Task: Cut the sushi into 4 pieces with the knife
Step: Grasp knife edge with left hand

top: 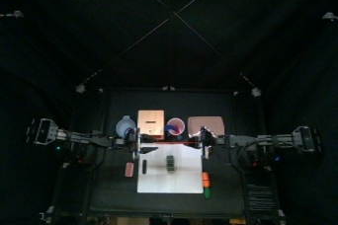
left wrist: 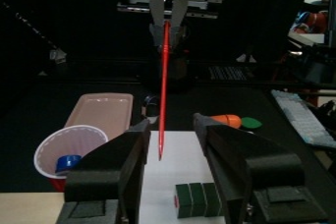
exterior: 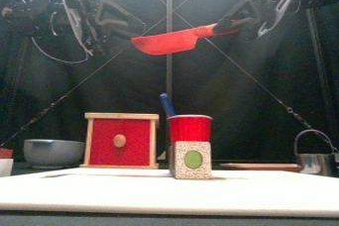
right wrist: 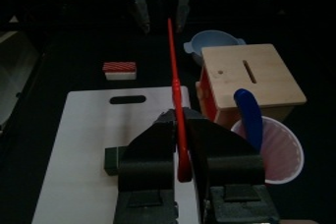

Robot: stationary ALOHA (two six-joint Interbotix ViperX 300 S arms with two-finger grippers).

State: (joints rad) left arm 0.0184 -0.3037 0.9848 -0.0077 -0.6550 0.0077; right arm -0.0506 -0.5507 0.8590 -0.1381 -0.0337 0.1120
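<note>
Front view: thin, flat red knife (exterior: 169, 40) in right jaws' grip; left jaws apart, seemingly empty.

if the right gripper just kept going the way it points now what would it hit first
The right gripper holds the red knife aimed at the left gripper, so the knife tip would probably meet that first, though depth is unclear.

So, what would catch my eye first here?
The red knife, held high over the table by the right gripper, jaws shut. Below it the sushi roll stands on the white board, in front of a red cup and a wooden box.
</note>
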